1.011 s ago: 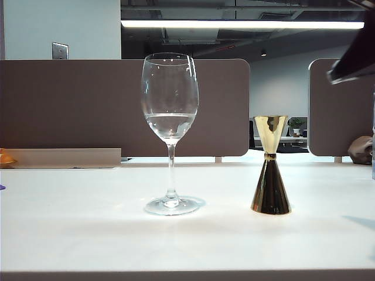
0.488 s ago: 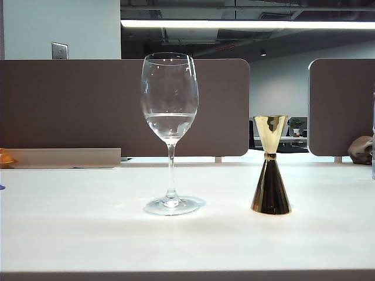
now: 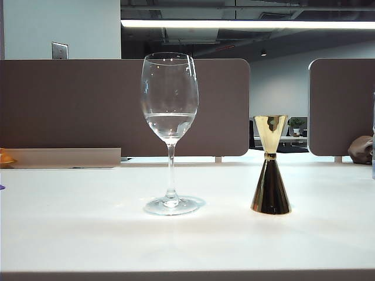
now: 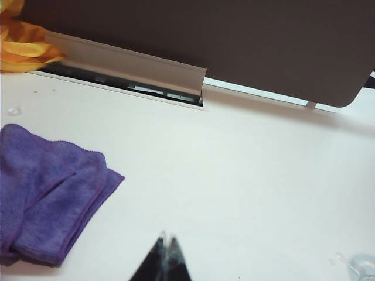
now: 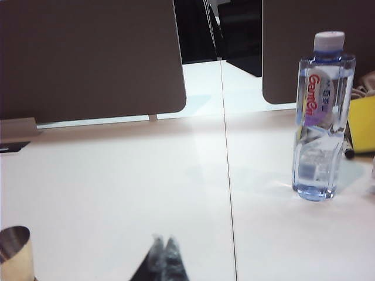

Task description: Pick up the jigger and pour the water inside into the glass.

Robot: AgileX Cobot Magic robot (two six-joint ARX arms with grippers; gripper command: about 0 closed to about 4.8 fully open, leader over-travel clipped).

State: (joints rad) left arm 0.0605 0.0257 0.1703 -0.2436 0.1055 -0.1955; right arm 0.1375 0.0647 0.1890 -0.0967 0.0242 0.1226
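Two arms, both off the exterior view. Jigger (image 3: 270, 165) stands upright on the desk (image 3: 88, 234), long axis vertical, wide dark cone down, toward the right half and back from the front edge. Glass (image 3: 170, 133) stands upright to its left, near the middle, well apart from the jigger, with water (image 3: 170, 122) already low in the bowl. Whether any water sits in the jigger's top cup cannot be told from these angles.

Right gripper (image 5: 165, 246) is clenched, tips together, holding nothing. Its wrist view catches the jigger's gold rim (image 5: 14, 249) off to one side of the tips, near but not touching, so the right arm is judged the nearer one (the left wrist view shows no jigger at all). Left gripper (image 4: 167, 244) also reads as pinched closed and empty, over bare desk beside a purple cloth (image 4: 50, 190) near the desk's left end.

Judgement: the pour looks done, with both arms clear. Any further grasp would need the right jaws released first, then a sideways approach to the narrow waist.

Room: open desk all around the jigger. A water bottle (image 5: 321, 117) stands farther toward the right edge, clear of the path. Main risk is clipping the glass's thin stem on any swing leftward.
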